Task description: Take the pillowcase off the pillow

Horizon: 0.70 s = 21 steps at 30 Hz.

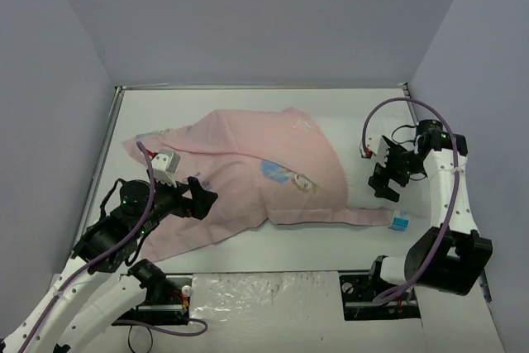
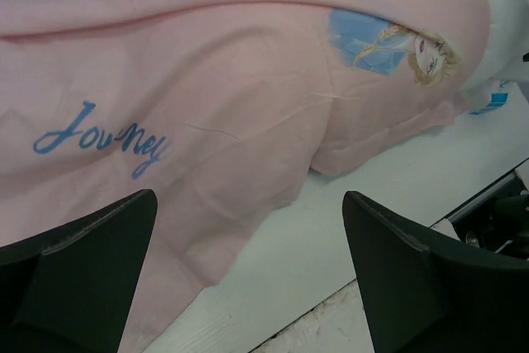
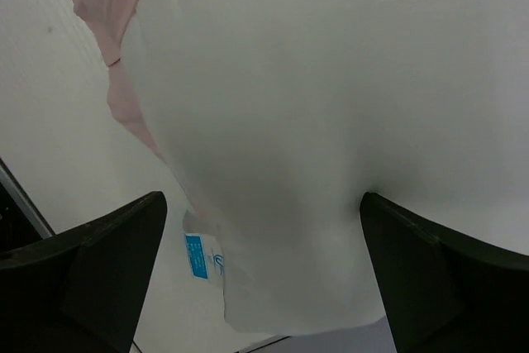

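pillowcase: pink side up, lying on the table, covering most of the pillow. the pillow's bare white end and blue tag stick out at right. left gripper: released, empty, over the pillowcase's near edge. right gripper: released, empty, at the pillow's bare end.

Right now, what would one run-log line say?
pillowcase partly on pillow | left gripper open | right gripper open, facing bare pillow end
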### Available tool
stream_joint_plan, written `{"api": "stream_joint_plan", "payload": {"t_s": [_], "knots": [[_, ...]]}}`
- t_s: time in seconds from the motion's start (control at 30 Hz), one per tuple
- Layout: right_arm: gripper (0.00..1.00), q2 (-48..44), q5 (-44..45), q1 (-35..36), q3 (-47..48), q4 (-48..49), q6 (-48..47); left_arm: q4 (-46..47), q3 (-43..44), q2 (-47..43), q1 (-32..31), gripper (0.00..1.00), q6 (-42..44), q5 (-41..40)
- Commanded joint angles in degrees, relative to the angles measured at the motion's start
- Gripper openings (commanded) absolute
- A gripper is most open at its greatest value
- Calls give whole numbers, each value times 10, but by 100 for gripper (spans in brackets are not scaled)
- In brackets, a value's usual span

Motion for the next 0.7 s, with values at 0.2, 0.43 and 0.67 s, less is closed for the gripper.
{"api": "stream_joint_plan", "payload": {"t_s": [0.2,0.43,0.67], "knots": [[100,-65,104,30,-90,180,160,1,-16,110,-162,94,-8,-205],[87,28,131,60,-69,293,327,23,-16,226,-231,94,38,-263],[56,135,96,88,62,290,460,37,-27,272,-248,94,20,-319]]}}
